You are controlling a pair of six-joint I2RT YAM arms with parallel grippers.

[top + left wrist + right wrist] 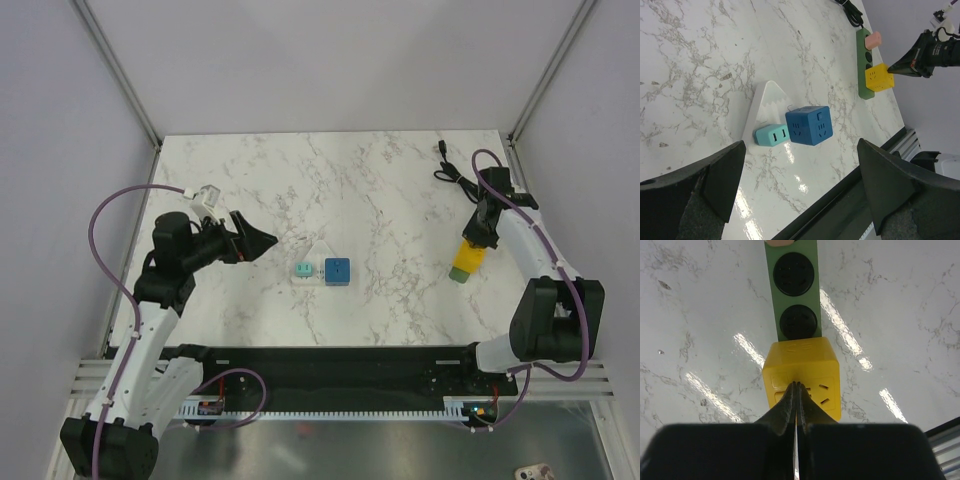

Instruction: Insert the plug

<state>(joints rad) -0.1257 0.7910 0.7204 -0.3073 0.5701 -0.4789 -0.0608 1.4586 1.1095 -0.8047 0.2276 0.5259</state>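
Top view: the yellow plug [466, 257] sits on the near end of the power strip [460, 273]. The right gripper [478, 235] is right above it, and the left gripper [262, 240] is way off to the strip's left.

Left wrist view: this one shows the left gripper's jaws spread wide with nothing in them. It also shows a blue cube [809, 125] and a teal plug [772, 135], well apart from the strip, plus a pink plug [872, 40] on the strip's far end.

Right wrist view: only here can you see the right gripper pinched fully closed, holding nothing, tips resting on top of the yellow plug. Two sockets [797, 322] just beyond it are free.

I'd say the plug is basically in and maybe needs a final push. Can't tell if it's fully seated.
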